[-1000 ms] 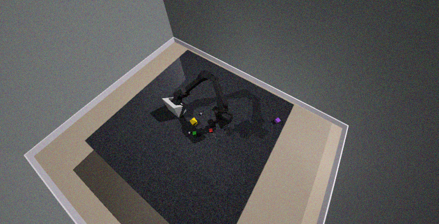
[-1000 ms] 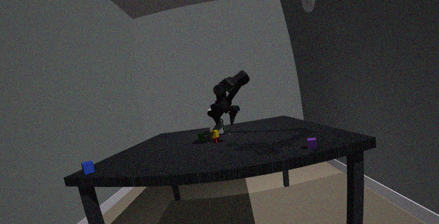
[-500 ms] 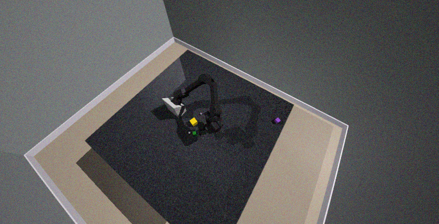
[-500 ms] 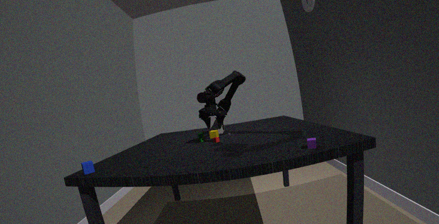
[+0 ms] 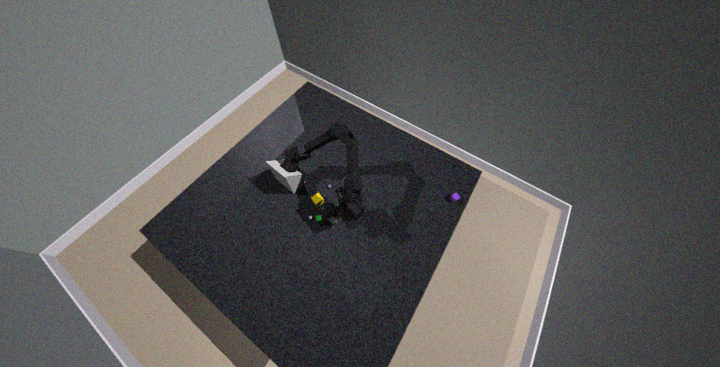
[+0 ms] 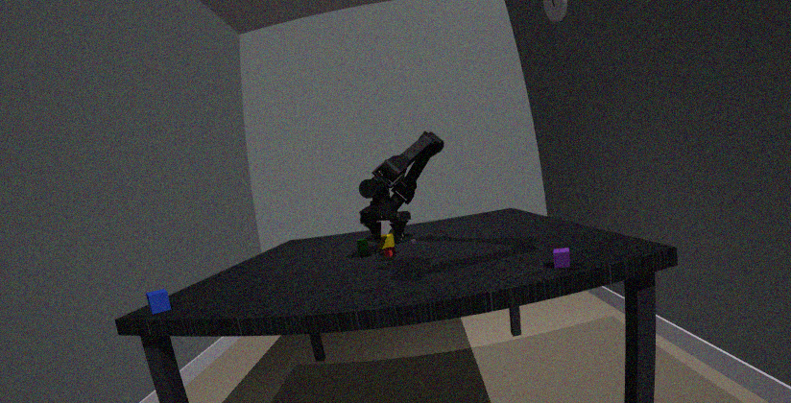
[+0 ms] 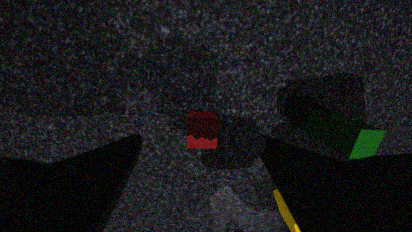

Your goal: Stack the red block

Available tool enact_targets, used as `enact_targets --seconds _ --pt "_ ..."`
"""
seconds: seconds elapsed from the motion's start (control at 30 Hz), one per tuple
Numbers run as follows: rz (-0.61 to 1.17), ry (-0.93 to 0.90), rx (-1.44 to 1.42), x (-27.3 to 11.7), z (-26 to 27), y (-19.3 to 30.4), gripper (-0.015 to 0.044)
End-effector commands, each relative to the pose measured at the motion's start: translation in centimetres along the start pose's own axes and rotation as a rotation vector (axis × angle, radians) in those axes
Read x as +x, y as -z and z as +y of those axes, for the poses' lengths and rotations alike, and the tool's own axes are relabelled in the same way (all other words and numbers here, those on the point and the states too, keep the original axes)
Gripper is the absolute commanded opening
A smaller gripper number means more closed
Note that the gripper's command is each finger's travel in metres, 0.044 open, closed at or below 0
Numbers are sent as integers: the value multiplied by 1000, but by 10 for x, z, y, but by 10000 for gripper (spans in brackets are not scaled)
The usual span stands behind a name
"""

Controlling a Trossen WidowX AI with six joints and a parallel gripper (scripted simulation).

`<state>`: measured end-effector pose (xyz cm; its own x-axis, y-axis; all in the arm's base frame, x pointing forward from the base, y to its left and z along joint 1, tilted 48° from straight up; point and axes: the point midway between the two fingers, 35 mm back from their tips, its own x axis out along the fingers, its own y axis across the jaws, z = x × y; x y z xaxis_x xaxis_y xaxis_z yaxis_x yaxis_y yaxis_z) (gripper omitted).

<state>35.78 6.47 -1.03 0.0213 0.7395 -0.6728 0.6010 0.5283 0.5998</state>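
1. Top view: arm folds out from its base near the back of the bench and reaches toward mid-bench. The gripper (image 5: 350, 209) is low over the cluster of blocks. The green tower (image 5: 318, 218) shows just beside it, on the side toward the front-left edge; the yellow block (image 5: 317, 197) lies between tower and base. Red block hidden under the arm here. The purple block (image 5: 455, 197) sits well apart, near the right edge.

2. Exterior view: the red block (image 6: 388, 252) rests on the bench top, mid-bench, directly below the gripper, w/ the yellow block touching or just behind it, can't tell which. Green tower just beside, toward the left edge. The blue block (image 6: 158, 300) sits at the front-left corner.

3. Wrist view: jaws spread wide, nothing between them. Red block centred in the gap, ahead of the tips, roughly square so no long axis to favour. Green tower lies off behind the right finger, close. My read: straight descent lines up; right finger passing near the tower is the risk.
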Motion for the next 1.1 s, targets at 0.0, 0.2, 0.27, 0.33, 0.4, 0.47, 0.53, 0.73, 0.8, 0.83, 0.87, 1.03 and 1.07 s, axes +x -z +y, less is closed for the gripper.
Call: enact_targets --seconds 0.0,0.2,0.27,0.33,0.4,0.47,0.53,0.73,0.8,0.83,0.87,1.03,1.07 --pt "12 2 7 9 -1 2 440" --pt "12 2 8 19 -1 2 440" --pt "12 2 8 23 -1 2 440" --pt "12 2 8 26 -1 2 440" --pt "12 2 8 29 -1 2 440" --pt "13 1 8 32 -1 2 440" --pt "13 1 8 35 -1 2 440" --pt "13 1 8 35 -1 2 440" --pt "13 1 8 35 -1 2 440" --pt "13 1 8 35 -1 2 440" --pt "13 1 8 35 -1 2 440" --pt "13 1 8 35 -1 2 440" --pt "13 1 8 33 -1 2 440"
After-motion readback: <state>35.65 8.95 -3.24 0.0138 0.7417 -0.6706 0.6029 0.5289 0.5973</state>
